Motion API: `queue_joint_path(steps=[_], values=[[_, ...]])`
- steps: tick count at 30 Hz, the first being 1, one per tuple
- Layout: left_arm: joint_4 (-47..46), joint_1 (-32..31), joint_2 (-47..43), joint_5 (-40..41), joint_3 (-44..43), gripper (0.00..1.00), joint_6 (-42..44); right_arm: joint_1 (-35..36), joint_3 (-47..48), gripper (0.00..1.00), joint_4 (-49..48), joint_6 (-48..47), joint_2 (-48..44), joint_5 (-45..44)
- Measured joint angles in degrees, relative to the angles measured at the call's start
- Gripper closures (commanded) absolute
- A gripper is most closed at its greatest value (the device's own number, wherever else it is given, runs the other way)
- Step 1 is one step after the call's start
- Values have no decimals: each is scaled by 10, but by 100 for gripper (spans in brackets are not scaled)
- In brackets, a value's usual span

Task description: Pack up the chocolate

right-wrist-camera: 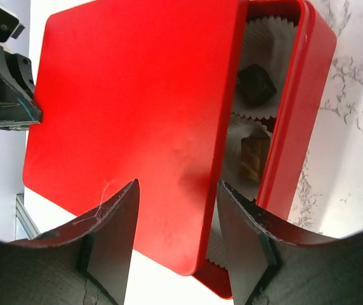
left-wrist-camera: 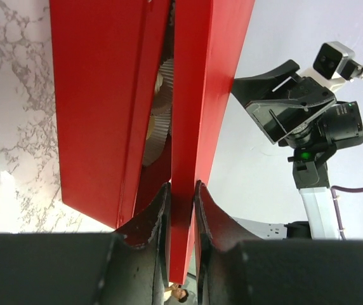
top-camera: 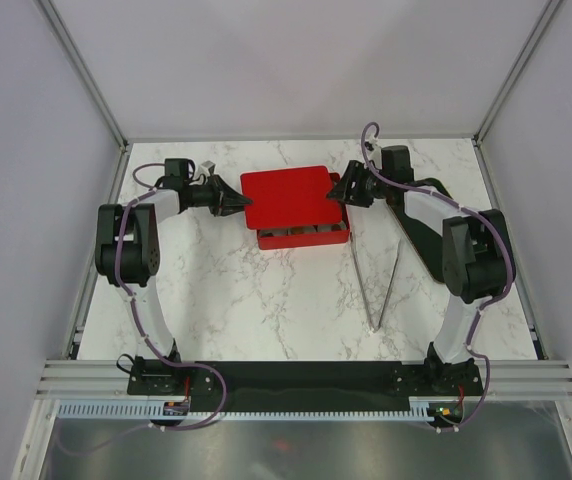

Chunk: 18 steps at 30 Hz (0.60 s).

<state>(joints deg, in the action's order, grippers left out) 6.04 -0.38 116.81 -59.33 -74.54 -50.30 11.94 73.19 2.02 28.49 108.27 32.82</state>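
Note:
The red box sits at the table's back middle, with its red lid tilted over it and leaving the near row uncovered. My left gripper is shut on the lid's left edge, the thin red lid pinched between both fingers. At the lid's right edge my right gripper stands open; its fingers straddle the lid's rim without pressing it. Under the raised lid I see chocolate in white paper cups: a dark piece and a brown-tan piece. More paper cups show in the near row.
A pair of long metal tongs lies on the marble table to the right of the box, tips towards the back edge. White walls and a metal frame close in the table on three sides.

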Motion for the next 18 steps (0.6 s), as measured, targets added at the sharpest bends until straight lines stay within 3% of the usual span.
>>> queue_joint_path(steps=[10, 18], values=[[-7, 0, 0, -6, 13, 98, -9, -1, 0, 38, -14, 41, 21, 26], [-9, 3, 0, -7, 22, 98, -11, -15, -27, 46, -80, 103, 33, 66]])
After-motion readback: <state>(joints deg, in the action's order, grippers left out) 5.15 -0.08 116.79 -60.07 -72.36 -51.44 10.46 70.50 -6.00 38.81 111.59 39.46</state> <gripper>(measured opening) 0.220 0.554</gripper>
